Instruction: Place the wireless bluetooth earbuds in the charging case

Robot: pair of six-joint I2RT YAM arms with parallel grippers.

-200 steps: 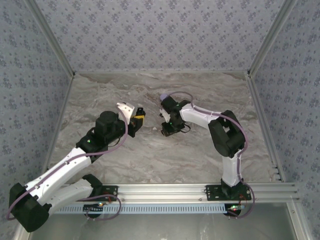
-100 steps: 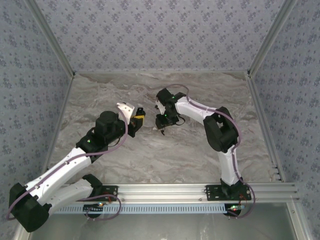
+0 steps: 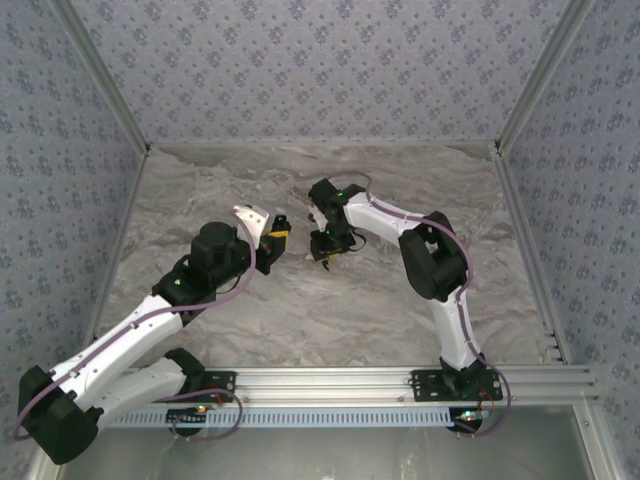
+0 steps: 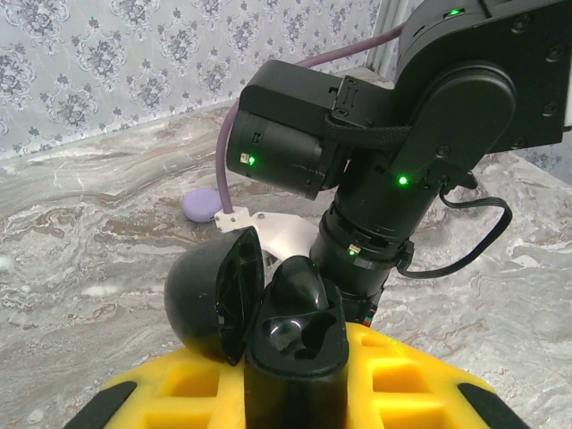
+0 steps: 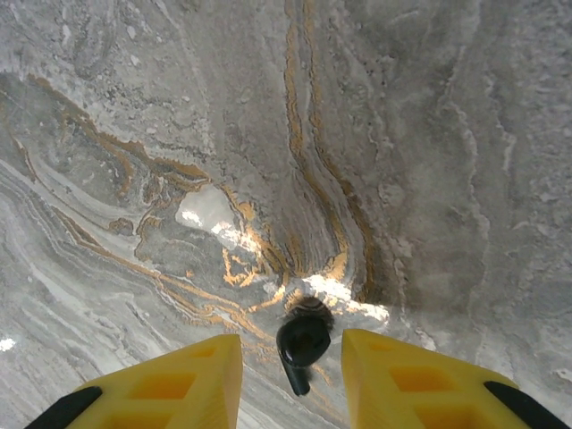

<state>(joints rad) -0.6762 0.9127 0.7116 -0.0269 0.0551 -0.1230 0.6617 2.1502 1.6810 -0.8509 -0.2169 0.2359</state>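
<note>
Marble-patterned, grey with amber veins, the desk (image 3: 300, 310) sits inside walls of floral wallpaper (image 3: 320, 70). At its middle the two arms lean toward each other, their claws near one another but apart.

The left claw (image 3: 279, 233) is closed on a black charging case (image 4: 295, 344), pinching the base between its yellow fingers (image 4: 179, 389) and holding it above the desk. The round lid (image 4: 214, 299) is hinged open and stands up at the left side of the base. One of the moulded wells in the base holds an earbud; the nearer one looks empty.

The right claw (image 5: 290, 347) points down at the desk with its jaws apart. A black earbud (image 5: 302, 342) with a short stem lies between the two yellow fingertips (image 5: 201, 366), with a gap on either side, so nothing is gripped. From the left wrist view the right arm's dark wrist (image 4: 375, 206) looms just behind the open case.

A small lilac puck-shaped object (image 4: 201, 204) rests on the desk behind the case lid, well away from both claws
</note>
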